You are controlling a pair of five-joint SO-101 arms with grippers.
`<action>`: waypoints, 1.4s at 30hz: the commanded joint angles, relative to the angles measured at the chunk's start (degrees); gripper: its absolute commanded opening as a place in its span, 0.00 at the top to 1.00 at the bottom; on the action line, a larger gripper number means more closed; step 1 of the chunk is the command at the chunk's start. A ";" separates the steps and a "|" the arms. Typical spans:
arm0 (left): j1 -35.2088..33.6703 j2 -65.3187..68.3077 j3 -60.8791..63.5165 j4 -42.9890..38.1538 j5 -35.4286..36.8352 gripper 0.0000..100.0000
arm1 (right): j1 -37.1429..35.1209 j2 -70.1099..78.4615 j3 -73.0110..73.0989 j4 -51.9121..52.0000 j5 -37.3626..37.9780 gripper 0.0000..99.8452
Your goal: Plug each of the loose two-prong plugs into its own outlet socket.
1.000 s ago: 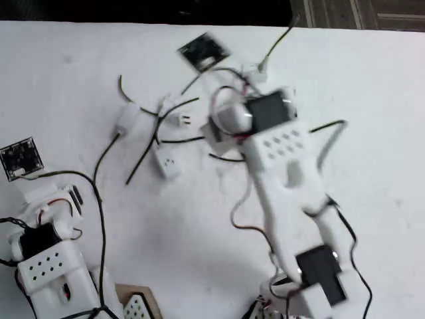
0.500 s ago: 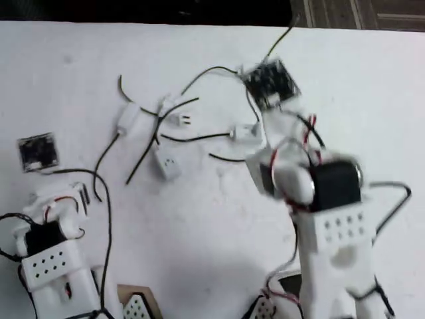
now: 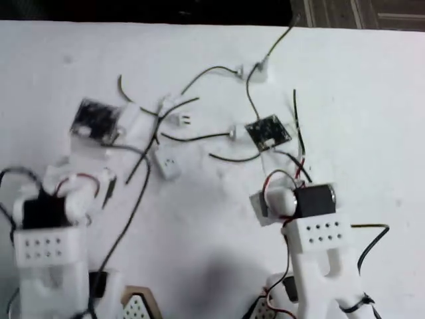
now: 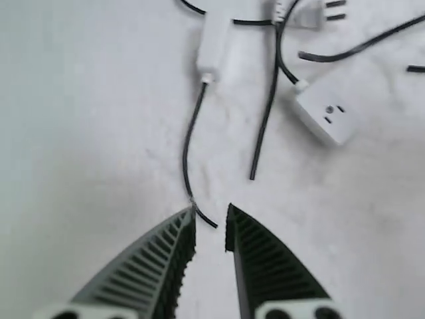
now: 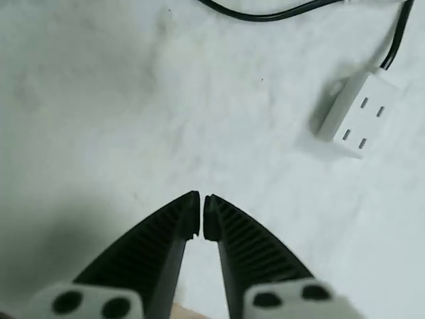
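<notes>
On the white table (image 3: 372, 100), my left gripper (image 4: 209, 222) hangs slightly parted and empty, with a black cable (image 4: 185, 156) ending at its tips. My right gripper (image 5: 201, 216) is pinched closed on nothing. I count two outlet sockets, one (image 4: 325, 114) and another (image 5: 355, 116). One two-prong plug (image 3: 180, 120) lies loose near the first, among crossing cables.

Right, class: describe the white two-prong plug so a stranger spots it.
On the white table, find the tangle of black cords. Just beyond the square white outlet block lies the small white plug; it alone shows two bare prongs.
</notes>
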State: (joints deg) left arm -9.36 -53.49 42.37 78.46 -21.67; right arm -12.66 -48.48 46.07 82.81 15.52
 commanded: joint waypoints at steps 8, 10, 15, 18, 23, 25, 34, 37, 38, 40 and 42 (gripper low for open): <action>2.51 41.36 -33.93 3.52 -9.67 0.76 | 2.68 -1.10 6.59 -8.48 -0.62 0.98; 2.42 48.92 -40.79 3.52 -11.08 0.75 | 4.00 -1.10 7.82 -10.07 -0.62 0.98; 2.15 69.14 -58.73 4.22 -11.25 0.76 | 4.09 -1.10 9.85 -11.38 -0.62 0.98; 2.15 79.69 -68.75 6.59 -11.25 0.76 | 4.09 -1.10 10.11 -11.38 -0.62 0.98; 1.10 93.41 -83.08 8.79 -11.25 0.76 | 4.09 -1.10 10.20 -11.38 -0.62 0.98; -0.13 97.63 -87.82 8.79 -11.25 0.76 | 4.09 -1.01 10.20 -11.38 -0.62 0.98; -2.33 111.34 -101.98 8.88 -11.16 0.76 | 4.18 -0.84 10.20 -11.38 -0.62 0.98; -1.63 113.98 -104.00 8.88 -11.16 0.83 | 4.35 -0.75 10.20 -11.38 -0.62 0.98; -1.27 114.68 -104.62 8.88 -11.16 0.85 | 4.44 -0.75 10.20 -11.38 -0.62 0.98; -0.84 115.65 -105.14 8.97 -11.16 0.87 | 4.44 -0.75 10.20 -11.38 -0.62 0.98; -0.75 115.82 -105.41 9.49 -11.16 0.88 | 4.44 -0.75 10.20 -11.38 -0.62 0.98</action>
State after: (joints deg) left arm -10.59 62.64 -60.31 86.99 -32.40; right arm -9.14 -48.57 56.62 72.09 15.52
